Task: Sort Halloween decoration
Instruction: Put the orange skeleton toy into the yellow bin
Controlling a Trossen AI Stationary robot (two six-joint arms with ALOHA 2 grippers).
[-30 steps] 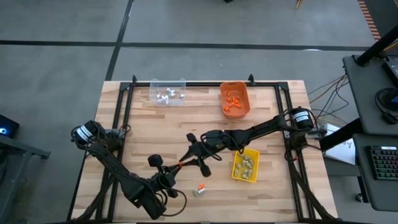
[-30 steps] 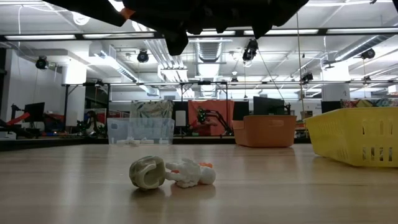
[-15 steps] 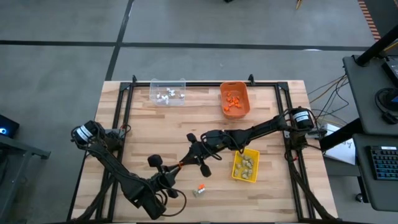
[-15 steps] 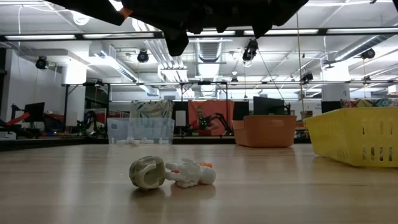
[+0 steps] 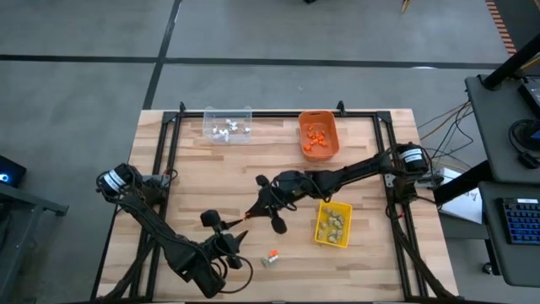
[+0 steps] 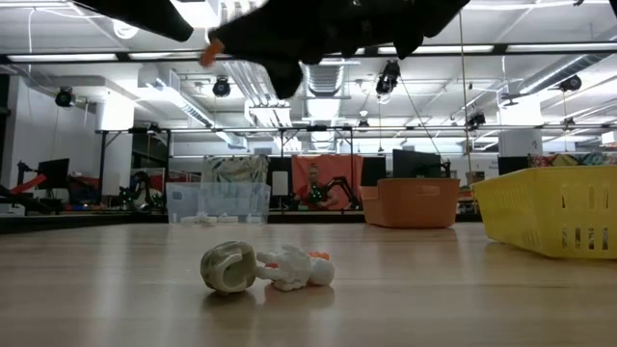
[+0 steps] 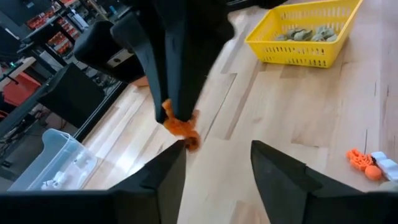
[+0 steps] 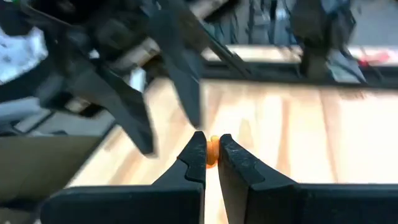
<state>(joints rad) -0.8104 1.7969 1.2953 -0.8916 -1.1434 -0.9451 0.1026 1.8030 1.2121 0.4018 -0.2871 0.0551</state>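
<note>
Right gripper (image 5: pixel 251 213) held in the air left of the yellow bin (image 5: pixel 332 223), fingers pressed on a tiny orange trinket (image 8: pixel 212 151); same orange trinket seen dangling from those dark fingertips in the left wrist view. Left gripper (image 5: pixel 239 240) just below and left of it, farther from the yellow bin, fingers (image 7: pixel 163 180) spread apart with nothing between them, tips close under the trinket but apart from it.

2 more trinkets lying on the wooden table (image 5: pixel 194 177) down-left of the yellow bin, near the front edge: 1 dull tan-grey piece (image 6: pixel 228 267) touching 1 white piece with orange bits (image 6: pixel 297 269), both well clear of either gripper. Tan-grey trinkets (image 5: pixel 334 224) piled inside the yellow bin. Orange bin (image 5: pixel 319 135) up beyond the yellow bin at the far edge, orange trinkets inside; clear bin (image 5: pixel 228 125) farther left along that same far edge, white trinkets inside.

Open bare wood between the yellow bin and the clear bin, and along the left side of the table. Black frame rails (image 5: pixel 169 143) bordering the table. Grey floor beyond the far edge; in the low view, a wide hall with ceiling lights and other rigs behind the bins
</note>
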